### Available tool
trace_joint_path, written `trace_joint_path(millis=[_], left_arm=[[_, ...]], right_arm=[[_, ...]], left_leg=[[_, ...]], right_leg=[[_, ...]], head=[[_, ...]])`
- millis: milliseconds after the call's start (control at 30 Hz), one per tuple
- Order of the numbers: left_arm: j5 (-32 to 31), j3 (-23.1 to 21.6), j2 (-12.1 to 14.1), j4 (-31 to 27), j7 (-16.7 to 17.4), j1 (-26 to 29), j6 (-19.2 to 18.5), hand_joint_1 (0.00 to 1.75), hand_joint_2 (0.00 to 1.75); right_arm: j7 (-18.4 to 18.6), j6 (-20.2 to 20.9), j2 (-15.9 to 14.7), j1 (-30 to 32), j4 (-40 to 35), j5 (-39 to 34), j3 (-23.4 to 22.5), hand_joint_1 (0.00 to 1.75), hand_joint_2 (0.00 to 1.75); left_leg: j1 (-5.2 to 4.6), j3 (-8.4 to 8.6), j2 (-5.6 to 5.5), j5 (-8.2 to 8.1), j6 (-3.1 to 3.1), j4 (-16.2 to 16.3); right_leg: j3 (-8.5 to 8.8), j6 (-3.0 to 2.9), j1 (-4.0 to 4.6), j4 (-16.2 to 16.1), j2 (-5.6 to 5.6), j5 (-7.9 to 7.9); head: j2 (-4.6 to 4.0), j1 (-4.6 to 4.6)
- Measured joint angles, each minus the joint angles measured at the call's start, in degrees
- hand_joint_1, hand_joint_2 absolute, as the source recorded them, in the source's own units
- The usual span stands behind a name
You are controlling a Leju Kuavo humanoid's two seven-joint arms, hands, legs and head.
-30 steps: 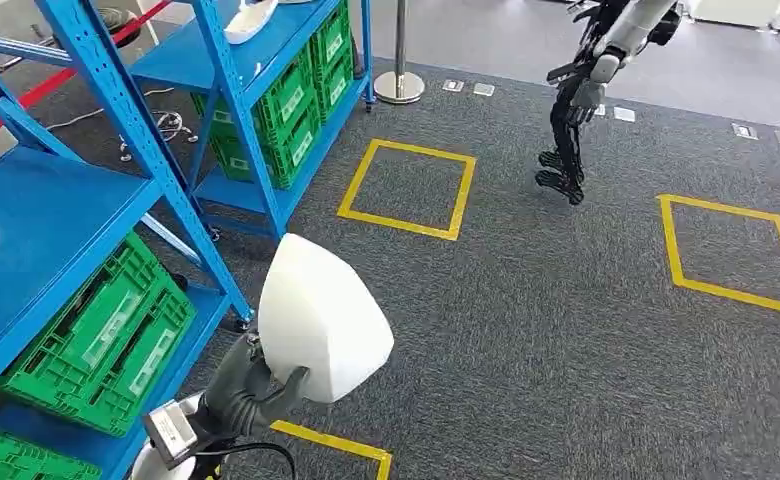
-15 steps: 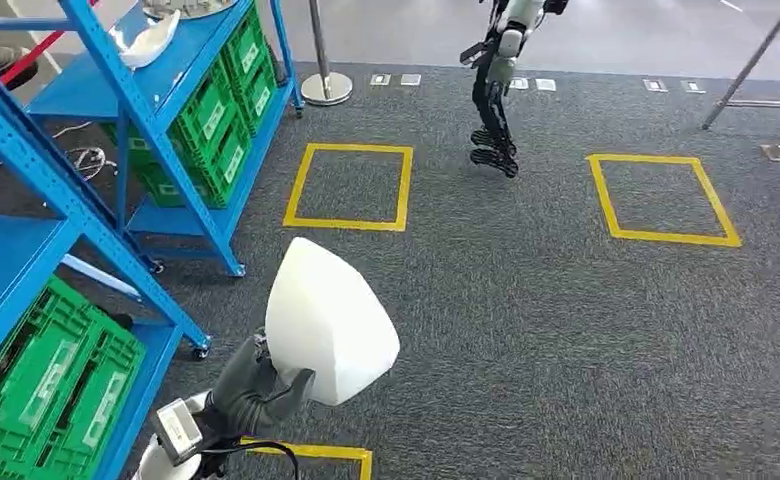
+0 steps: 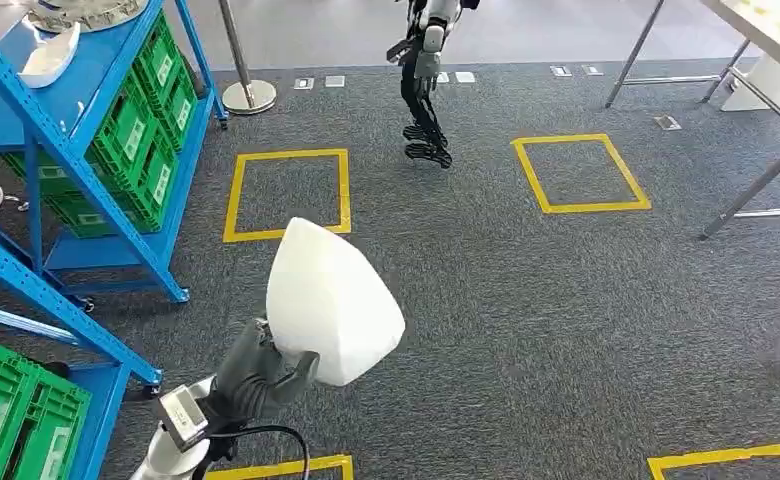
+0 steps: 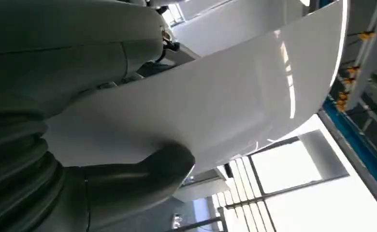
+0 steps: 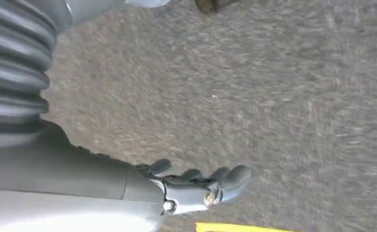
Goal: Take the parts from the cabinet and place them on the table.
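Note:
In the head view my left hand [image 3: 256, 380] grips a large white curved shell part [image 3: 331, 300] from below and holds it upright over the grey carpet. The left wrist view shows the glossy white part [image 4: 215, 101] close up, with my thumb [image 4: 143, 174] pressed on its edge. My right hand [image 5: 201, 188] hangs over the carpet, its fingers apart and holding nothing. A corner of the table [image 3: 766, 30] with metal legs stands at the far right. Another white part [image 3: 51, 55] lies on the blue cabinet shelf [image 3: 96, 70] at the far left.
Blue shelving with green crates [image 3: 136, 130] runs along the left. Another humanoid robot [image 3: 426, 90] stands ahead, beside a post with a round base [image 3: 248, 95]. Yellow taped squares [image 3: 286, 195] mark the carpet, and another square [image 3: 581, 172] lies towards the table.
The whole view has swung to the right: the shelves slid left and the table came into sight. The white part stays in my left hand.

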Motion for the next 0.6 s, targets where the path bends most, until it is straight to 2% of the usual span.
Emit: trace_joint_path(millis=[33, 67, 100, 133, 167, 200, 233, 267, 300, 400, 433, 467, 500, 533, 567, 600], left_arm=[[-0.17, 0.02, -0.11, 0.02, 0.55, 0.08, -0.3, 1.75, 1.75], [-0.31, 0.04, -0.11, 0.04, 0.83, 0.18, -0.44, 1.75, 1.75], [-0.31, 0.04, -0.11, 0.04, 0.92, 0.23, -0.59, 1.75, 1.75], [-0.31, 0.04, -0.15, 0.07, 0.94, 0.24, -0.83, 1.75, 1.75], [-0.26, 0.04, -0.15, 0.07, 0.94, 0.26, -0.96, 1.75, 1.75], [-0.22, 0.07, -0.15, 0.07, 0.94, 0.31, -1.18, 1.75, 1.75], [-0.11, 0.07, -0.15, 0.07, 0.94, 0.36, -1.48, 1.75, 1.75], [0.02, 0.07, -0.17, 0.07, 0.87, 0.41, -1.64, 1.75, 1.75], [0.15, 0.09, -0.15, 0.07, 0.87, 0.51, -1.77, 1.75, 1.75], [0.68, 0.15, -0.2, 0.2, 0.5, 0.9, -2.1, 1.75, 1.75], [0.77, 0.33, -0.2, 0.17, -0.05, 1.13, -2.03, 1.75, 1.75], [0.77, 0.66, -0.17, 0.17, -0.53, 1.48, -1.88, 1.75, 1.75], [0.83, 1.0, -0.17, 0.15, -1.02, 1.89, -1.66, 1.75, 1.75], [0.85, 1.25, -0.17, 0.17, -1.14, 2.35, -1.55, 1.75, 1.75], [0.85, 1.48, -0.11, 0.2, -1.2, 2.91, -1.55, 1.75, 1.75], [0.72, 1.51, 0.02, 0.2, -1.2, 3.39, -1.55, 1.75, 1.75]], right_arm=[[0.04, -0.17, -0.02, 0.0, 0.0, -0.22, -0.11, 0.0, 1.75], [0.06, -0.3, -0.02, 0.1, 0.0, -0.41, -0.26, 0.0, 1.75], [0.11, -0.33, -0.02, 0.41, 0.0, -0.52, -0.44, 0.0, 1.75], [0.11, -0.31, 0.0, 0.89, 0.0, -0.57, -0.48, 0.0, 1.75], [0.0, -0.26, 0.0, 1.38, 0.0, -0.55, -0.5, 0.0, 1.75], [-0.07, -0.2, -0.02, 1.67, 0.0, -0.44, -0.5, 0.0, 1.75], [-0.11, -0.17, -0.02, 1.76, 0.0, -0.33, -0.5, 0.0, 1.75], [-0.15, -0.09, 0.0, 1.69, 0.0, -0.22, -0.5, 0.0, 1.75], [-0.2, 0.11, 0.02, 1.6, 0.0, 0.0, -0.5, 0.0, 1.75], [-0.52, 0.61, 0.09, 2.2, 0.0, 0.76, -0.5, 0.0, 1.75], [-0.55, 0.83, 0.15, 2.37, 0.0, 0.98, -0.48, 0.0, 1.75], [-0.5, 0.9, 0.35, 2.53, 0.02, 1.2, -0.48, 0.0, 1.75], [-0.37, 0.92, 0.39, 2.48, 0.02, 1.42, -0.48, 0.0, 1.75], [0.15, 0.92, 0.53, 2.31, 0.0, 1.55, -0.46, 0.0, 1.75], [0.88, 0.92, 0.63, 2.24, 0.02, 1.6, -0.44, 0.0, 1.75], [1.59, 0.92, 0.79, 2.33, 0.02, 1.57, -0.44, 0.0, 1.75]], left_leg=[[-0.26, -0.1, 0.95, -0.05, 0.19, 0.01], [-0.48, -0.2, 1.83, -0.09, 0.29, 0.02], [-0.62, -0.27, 2.66, -0.12, 0.34, 0.04], [-0.7, -0.27, 3.41, -0.14, 0.35, 0.05], [-0.78, -0.23, 4.14, -0.2, 0.4, 0.05], [-0.82, -0.16, 4.82, -0.29, 0.36, 0.07], [-0.86, -0.06, 5.44, -0.41, 0.21, 0.14], [-0.98, 0.04, 6.08, -0.54, 0.01, 0.2], [-1.39, 0.05, 6.62, -0.79, -0.4, 0.28], [-1.14, 0.65, 8.11, -0.94, -1.22, -0.21], [-1.29, 0.75, 8.54, -1.29, -1.65, -0.14], [-0.85, 0.63, 5.6, -2.01, -2.04, 0.92], [-0.63, -0.73, 2.75, -4.14, -2.24, 4.06], [-0.5, -3.01, 1.44, -6.63, -2.43, 8.87], [-0.44, -5.5, 1.05, -8.7, -2.64, 13.87], [-0.45, -7.43, 0.97, -9.67, -2.76, 17.47]], right_leg=[[-2.41, 0.05, 0.0, 5.14, -1.15, -2.54], [-4.61, 0.05, 0.0, 9.88, -1.53, -4.51], [-6.02, 0.01, 0.0, 13.1, -1.58, -5.48], [-5.89, -0.07, 0.0, 13.21, -1.61, -4.92], [-4.16, -0.19, 0.0, 10.36, -1.76, -3.19], [-1.18, -0.38, 0.03, 5.18, -2.32, -0.85], [2.19, -0.61, 0.16, -0.6, -3.72, 1.17], [4.36, -1.01, 0.48, -5.0, -6.31, 1.26], [4.33, -1.38, 0.78, -5.15, -6.06, 1.6], [4.03, -2.15, 1.08, -5.09, -4.27, 1.46], [4.52, -2.59, 0.49, -5.63, -3.63, 1.82], [4.71, -2.77, 0.36, -5.88, -3.23, 1.95], [4.72, -3.12, 0.24, -5.88, -2.76, 2.01], [4.67, -3.17, 0.2, -5.87, -1.97, 2.02], [4.6, -3.19, 0.21, -5.85, -1.19, 2.03], [4.58, -3.19, 0.22, -5.79, -0.41, 2.03]], head=[[0.0, 0.13], [0.0, 0.15], [0.0, 0.17], [0.0, 0.2], [0.0, 0.22], [0.0, 0.24], [0.0, 0.26], [0.0, 0.28], [0.0, 0.22], [0.0, 0.13], [0.0, 0.11], [0.0, 0.09], [0.0, -0.16], [0.0, -0.42], [0.0, -0.55], [0.0, -0.61]])
